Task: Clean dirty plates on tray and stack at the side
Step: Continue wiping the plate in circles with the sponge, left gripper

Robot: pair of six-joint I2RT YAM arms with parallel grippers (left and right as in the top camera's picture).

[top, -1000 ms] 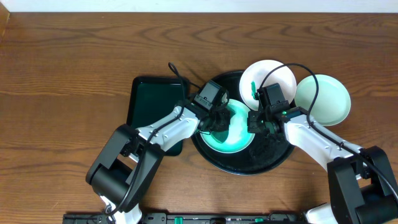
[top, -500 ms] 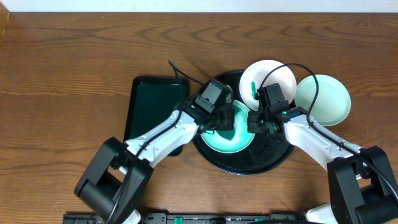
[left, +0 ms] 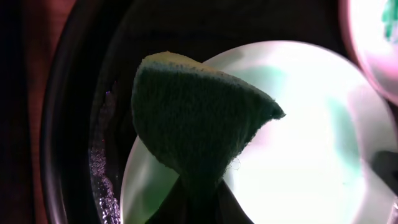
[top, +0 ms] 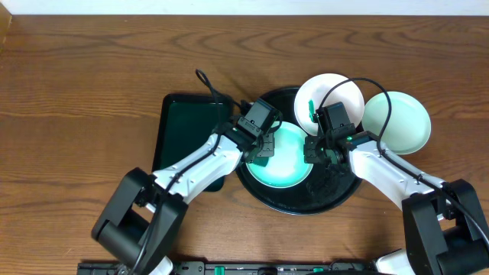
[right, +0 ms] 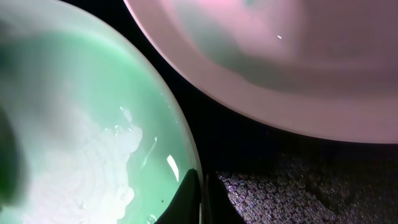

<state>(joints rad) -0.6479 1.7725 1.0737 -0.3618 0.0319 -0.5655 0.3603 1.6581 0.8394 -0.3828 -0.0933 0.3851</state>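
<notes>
On a wooden table [top: 92, 76], a round black tray [top: 306, 200] with a low rim. Inside it, near the centre, a pale mint middle plate [top: 290, 166], flat on the tray floor, with wet streaks on its face in the right wrist view.

Pinches a dark green sponge [left: 199, 118] in the left gripper [top: 260, 153], jaws clamped on the sponge's narrow lower end. Hangs the sponge over the left edge of the middle plate, partly above the plate and partly above the black tray. Cannot tell whether sponge and plate touch.

Grips the right rim of the middle plate with the right gripper [top: 315, 149]. In the right wrist view, fingers [right: 186, 194] closed tight at the bottom of the frame, with the plate's thin edge running in between them.

At the far right side of the tray, a second plate [top: 325, 88], white, overlapping the tray's rim and sitting just behind the right gripper. On its left part, a small green smear [top: 309, 107].

Off the tray, on the bare table just to the right of the second plate, a third plate [top: 401, 126], pale mint.

Left of the black tray and close beside it, a smaller rectangular green tray [top: 183, 130], with the left arm crossing its near right corner.
</notes>
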